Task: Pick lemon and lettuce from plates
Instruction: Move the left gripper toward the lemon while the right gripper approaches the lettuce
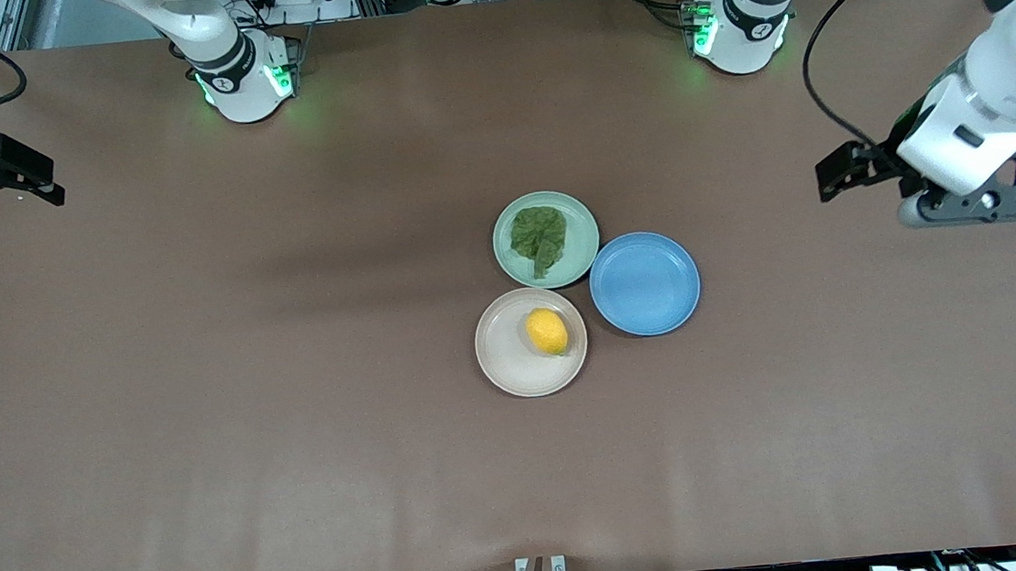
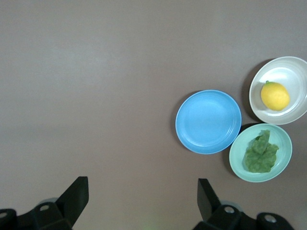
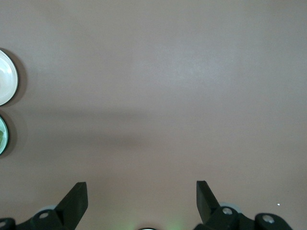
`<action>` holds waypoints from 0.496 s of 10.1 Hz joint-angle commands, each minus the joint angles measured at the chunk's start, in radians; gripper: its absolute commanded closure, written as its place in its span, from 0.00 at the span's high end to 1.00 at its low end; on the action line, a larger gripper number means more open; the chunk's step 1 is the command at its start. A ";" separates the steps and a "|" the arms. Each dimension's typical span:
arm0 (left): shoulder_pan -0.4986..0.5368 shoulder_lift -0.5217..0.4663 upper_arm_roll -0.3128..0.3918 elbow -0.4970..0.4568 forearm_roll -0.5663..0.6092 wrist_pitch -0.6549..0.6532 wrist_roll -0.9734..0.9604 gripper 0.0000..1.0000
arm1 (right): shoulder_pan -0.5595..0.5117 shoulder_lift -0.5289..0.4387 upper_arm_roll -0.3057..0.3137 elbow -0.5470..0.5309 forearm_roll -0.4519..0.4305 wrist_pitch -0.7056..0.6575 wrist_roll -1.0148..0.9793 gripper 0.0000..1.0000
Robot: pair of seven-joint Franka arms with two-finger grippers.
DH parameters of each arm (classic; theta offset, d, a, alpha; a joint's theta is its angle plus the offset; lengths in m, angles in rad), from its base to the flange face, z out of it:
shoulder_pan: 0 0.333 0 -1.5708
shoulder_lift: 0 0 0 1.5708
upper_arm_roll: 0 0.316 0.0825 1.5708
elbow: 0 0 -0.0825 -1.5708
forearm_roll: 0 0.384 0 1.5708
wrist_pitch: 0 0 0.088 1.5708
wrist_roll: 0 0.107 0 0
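On the cream plate (image 1: 515,363), the lemon (image 1: 547,331) is sitting near the middle; lettuce (image 1: 540,238) is lying on the mint plate (image 1: 582,251). Left gripper (image 2: 143,191) and right gripper (image 3: 142,192) are hovering over bare table (image 1: 205,395), fingers spread, both empty.

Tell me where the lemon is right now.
The lemon lies on the cream plate, mid-table, nearer the front camera than the mint plate with the lettuce, beside the blue plate.
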 commanded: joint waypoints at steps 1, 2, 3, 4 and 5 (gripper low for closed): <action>-0.034 0.074 0.001 0.018 -0.012 0.018 -0.083 1.00 | -0.007 -0.024 0.001 -0.027 0.015 0.001 -0.016 1.00; -0.057 0.102 0.001 0.018 -0.011 0.021 -0.144 1.00 | -0.004 -0.024 0.003 -0.039 0.016 0.007 -0.006 1.00; -0.062 0.137 0.001 0.020 -0.015 0.051 -0.175 1.00 | 0.013 -0.024 0.005 -0.049 0.016 0.017 -0.002 1.00; -0.063 0.168 0.001 0.020 -0.018 0.097 -0.205 1.00 | 0.031 -0.022 0.005 -0.058 0.016 0.034 0.010 1.00; -0.080 0.194 0.001 0.020 -0.020 0.124 -0.250 1.00 | 0.051 -0.019 0.009 -0.062 0.018 0.045 0.058 1.00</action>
